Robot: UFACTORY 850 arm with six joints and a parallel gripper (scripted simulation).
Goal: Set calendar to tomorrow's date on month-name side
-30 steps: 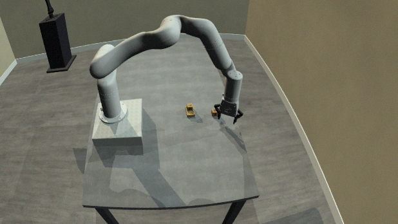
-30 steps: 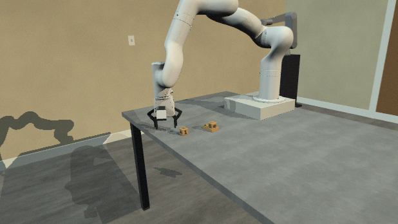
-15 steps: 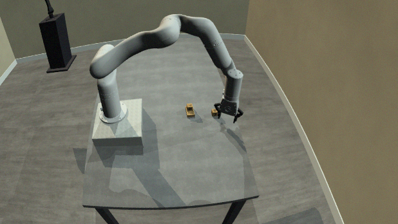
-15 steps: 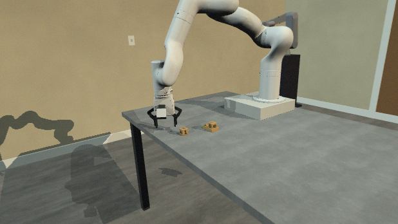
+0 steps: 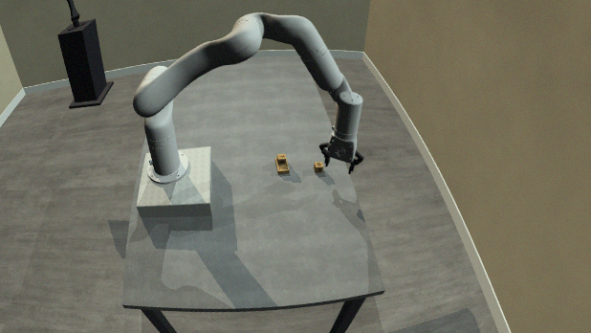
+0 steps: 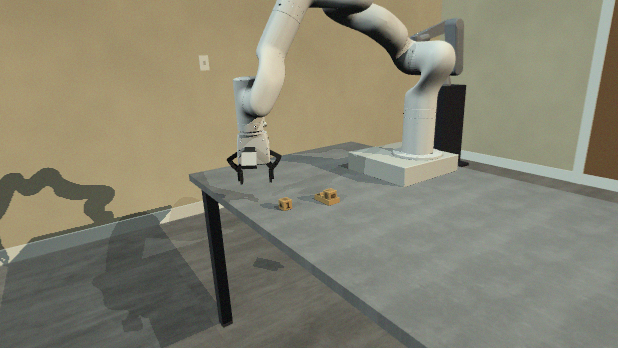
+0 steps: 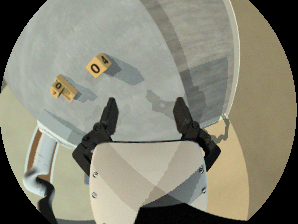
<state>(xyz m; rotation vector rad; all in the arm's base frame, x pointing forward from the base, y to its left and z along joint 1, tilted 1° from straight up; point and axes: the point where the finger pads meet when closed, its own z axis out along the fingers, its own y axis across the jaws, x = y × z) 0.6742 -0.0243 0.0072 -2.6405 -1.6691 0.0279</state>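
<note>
A small wooden tray (image 5: 282,166) lies on the grey table with one cube (image 5: 282,157) standing in it; they also show in the exterior view (image 6: 327,197) and the wrist view (image 7: 63,87). A second cube (image 5: 317,166) lies loose on the table to the tray's right. In the exterior view this cube (image 6: 285,203) shows a 1 on its side, and in the wrist view (image 7: 99,66) a 0 on top. My gripper (image 5: 339,164) is open and empty. It hangs above the table, beside the loose cube and nearer the table's edge (image 6: 256,173).
The arm's white base block (image 5: 176,183) stands at the table's left side. The table's edge (image 6: 220,201) runs close under the gripper. A black pedestal (image 5: 83,59) stands on the floor in the far corner.
</note>
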